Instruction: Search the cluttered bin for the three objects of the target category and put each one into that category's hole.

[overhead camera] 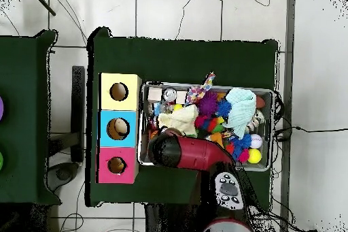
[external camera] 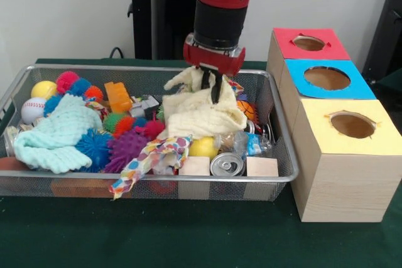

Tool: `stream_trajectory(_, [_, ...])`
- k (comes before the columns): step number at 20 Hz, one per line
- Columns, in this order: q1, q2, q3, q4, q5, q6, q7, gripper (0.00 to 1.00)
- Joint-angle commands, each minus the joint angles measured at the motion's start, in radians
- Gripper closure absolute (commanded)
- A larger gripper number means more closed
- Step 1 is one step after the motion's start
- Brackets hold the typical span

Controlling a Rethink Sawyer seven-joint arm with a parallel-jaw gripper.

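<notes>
The silver wire-mesh bin (external camera: 286,155) stands on the green table, full of clutter; it also shows in the overhead view (overhead camera: 204,85). My gripper (external camera: 211,92) reaches down into the bin's right half. It is shut on a cream cloth (external camera: 201,117), whose bunched top edge rises beside the fingers. In the overhead view the arm hides the gripper, and the cream cloth (overhead camera: 178,119) shows beside it. Three wooden boxes with round holes stand to the right: red top (external camera: 286,39), blue top (external camera: 298,67), yellow top (external camera: 314,108).
The bin also holds a mint knitted cloth (external camera: 59,133), a patterned cloth (external camera: 154,158), spiky balls (external camera: 125,147), a yellow ball (external camera: 202,147), a baseball (external camera: 31,110), a can (external camera: 227,164), a crushed bottle (external camera: 248,144) and wooden blocks (external camera: 262,167).
</notes>
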Motion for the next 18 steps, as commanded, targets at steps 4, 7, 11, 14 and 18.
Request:
stream_trajectory(4, [0.041,-0.192,0.069,0.073,0.054,0.295,0.084,1.0])
stream_trajectory(7, [0.024,-0.17,0.088,0.078,0.055,0.253,0.084,1.0])
stream_trajectory(11, [-0.005,-0.143,0.119,0.084,0.055,0.205,0.067,1.0])
stream_trajectory(14, [-0.028,-0.142,0.148,0.095,0.059,0.19,0.048,1.0])
stream_trajectory(18, [-0.061,-0.124,0.19,0.091,0.052,0.177,0.019,1.0])
